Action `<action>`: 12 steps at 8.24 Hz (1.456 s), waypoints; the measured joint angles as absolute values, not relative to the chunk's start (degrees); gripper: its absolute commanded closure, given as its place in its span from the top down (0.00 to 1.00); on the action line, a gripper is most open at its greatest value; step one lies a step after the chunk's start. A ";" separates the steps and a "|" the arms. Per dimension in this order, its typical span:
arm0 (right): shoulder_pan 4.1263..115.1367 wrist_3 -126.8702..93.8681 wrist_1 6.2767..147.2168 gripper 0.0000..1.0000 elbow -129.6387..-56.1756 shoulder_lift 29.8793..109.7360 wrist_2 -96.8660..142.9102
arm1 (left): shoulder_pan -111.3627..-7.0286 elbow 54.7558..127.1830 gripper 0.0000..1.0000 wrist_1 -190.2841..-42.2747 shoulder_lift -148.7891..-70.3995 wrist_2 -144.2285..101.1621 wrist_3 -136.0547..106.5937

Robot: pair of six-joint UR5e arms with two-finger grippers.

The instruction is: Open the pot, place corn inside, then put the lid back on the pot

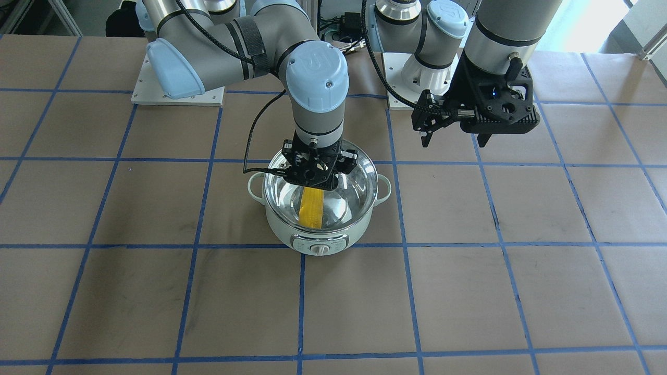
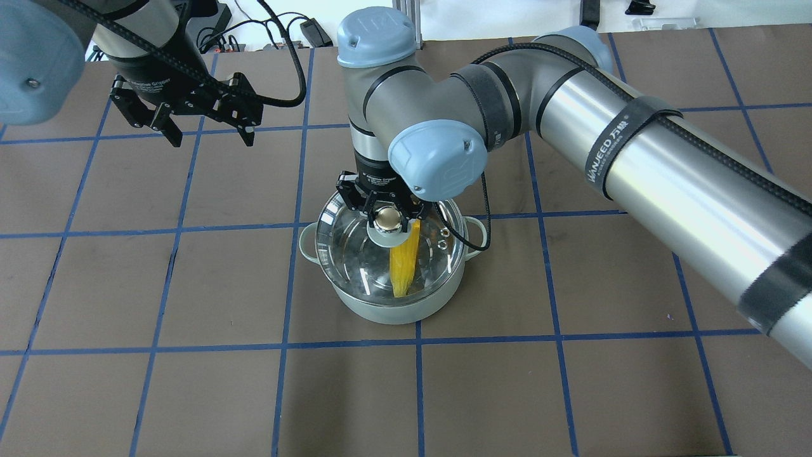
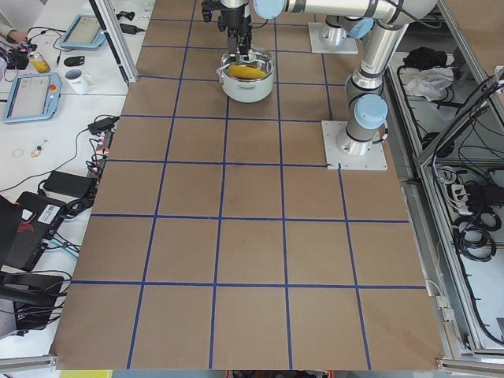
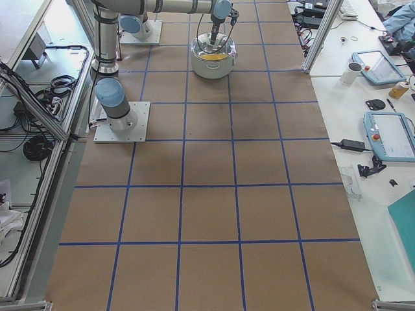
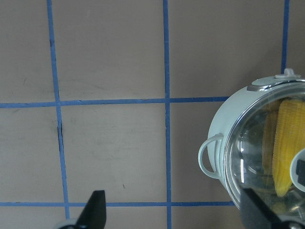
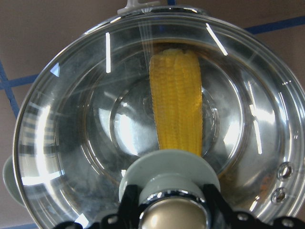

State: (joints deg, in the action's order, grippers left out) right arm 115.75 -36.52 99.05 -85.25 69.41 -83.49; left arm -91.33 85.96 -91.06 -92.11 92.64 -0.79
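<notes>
The beige knob (image 6: 174, 214) is pinched tight by the right gripper (image 2: 385, 219), its wrist pointing straight down. Below the gripper, the glass lid (image 2: 352, 251) covers the mint pot (image 2: 380, 312), with yellow corn (image 2: 405, 263) lying inside. The brown table (image 2: 190, 381) carries a blue tape grid. Well apart, the left gripper (image 2: 210, 139) hangs spread wide and empty.

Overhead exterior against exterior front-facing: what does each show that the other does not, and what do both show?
Overhead only: the knob of the lid, clasped by the right gripper. Front-facing only: the dial on the pot. Both: the corn inside the pot under the glass lid, and the left gripper open, away from the pot.
</notes>
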 measured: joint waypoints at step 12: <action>115.75 -35.83 99.66 1.00 -85.25 69.34 -84.41 | -91.32 85.89 1.00 -90.97 -92.20 92.64 -0.79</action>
